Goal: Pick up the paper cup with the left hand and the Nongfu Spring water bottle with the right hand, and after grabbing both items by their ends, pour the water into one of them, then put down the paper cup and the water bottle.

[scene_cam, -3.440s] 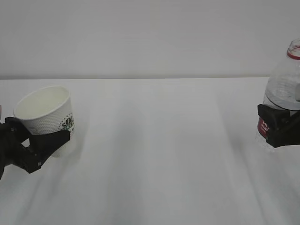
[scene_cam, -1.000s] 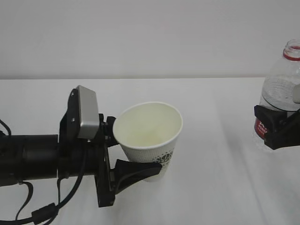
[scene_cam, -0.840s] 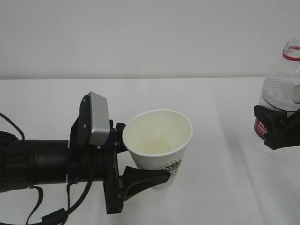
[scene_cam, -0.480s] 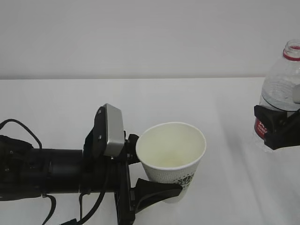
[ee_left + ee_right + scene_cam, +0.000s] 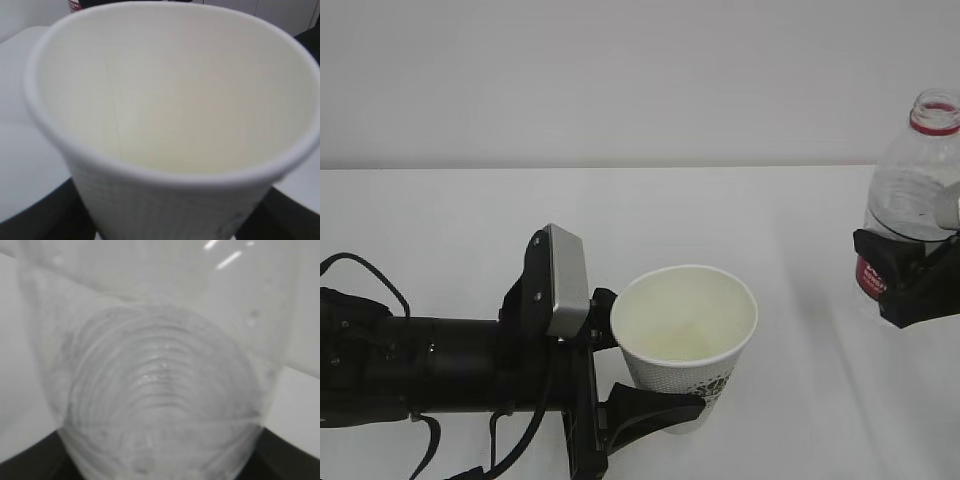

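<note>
Plain white table (image 5: 650,215) against a bare white wall, nothing else on it. The left hand (image 5: 645,372) is clamped around the lower body of the paper cup (image 5: 685,340), one finger in front and one behind it. The cup sits upright, mouth open, just right of centre at about 6 o'clock in the exterior view, and looks empty inside. The right hand (image 5: 910,285) grips the Nongfu Spring water bottle (image 5: 912,190) at its label band, far out at 3 o'clock, upright, no cap on.

Risks, as a judgement:
- Cup and bottle are well apart. If the bottle tips before its mouth is over the rim, the stream lands on the table.
- The cup is thin paper. A squeeze low on the wall could buckle it or let it slip once water adds weight.
- The open bottle could slosh on a quick swing.
- The water level is hard to read through the ribbed plastic. It may be low, which would mean a steep tilt.

Writing: red label, mostly hidden by the fingers, characters unreadable. The cup shows a dark logo and dotted print, no legible text.
</note>
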